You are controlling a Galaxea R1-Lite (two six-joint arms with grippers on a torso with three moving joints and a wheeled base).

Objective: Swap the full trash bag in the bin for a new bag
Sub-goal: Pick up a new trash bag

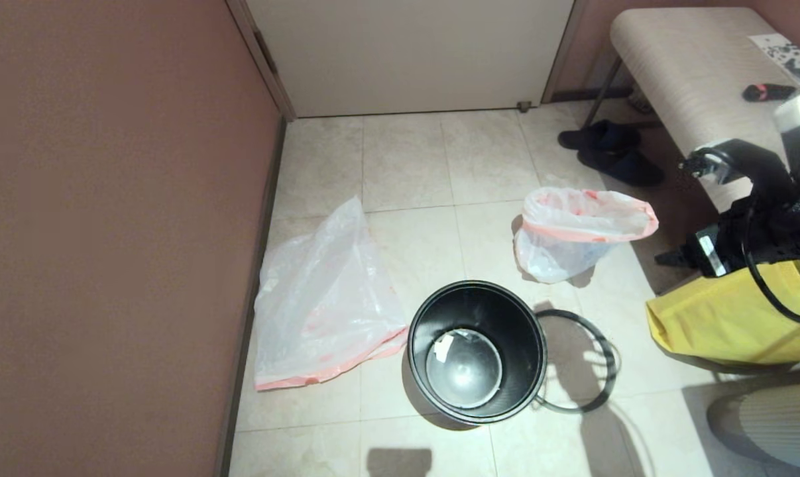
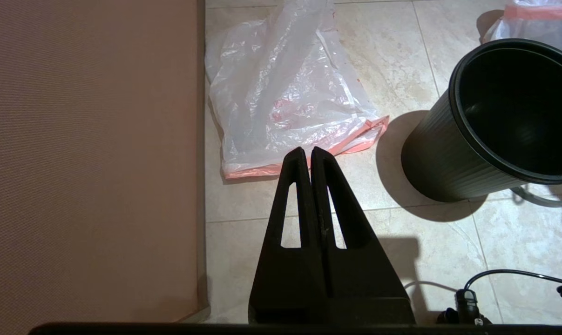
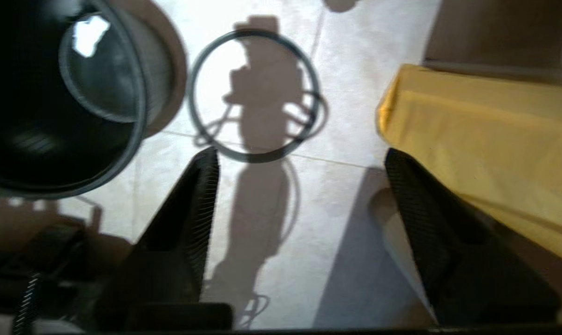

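The black bin (image 1: pixel 476 351) stands open on the tiled floor with no bag in it and a scrap of paper at its bottom. Its grey ring rim (image 1: pixel 575 361) lies on the floor against its right side. The full trash bag (image 1: pixel 582 228) sits behind and to the right of the bin. The new bag (image 1: pixel 323 301) lies limp and flat to the bin's left, by the wall. My left gripper (image 2: pixel 307 151) is shut and empty, hovering short of the new bag (image 2: pixel 285 88). My right gripper (image 3: pixel 301 156) is open and empty above the floor, between the ring (image 3: pixel 255 93) and a yellow bag.
A big yellow bag (image 1: pixel 738 318) lies at the right, under my right arm (image 1: pixel 764 218). A bench (image 1: pixel 691 73) and dark shoes (image 1: pixel 608 152) are at the back right. A brown wall (image 1: pixel 108 232) runs along the left and a closed door (image 1: pixel 406 53) stands behind.
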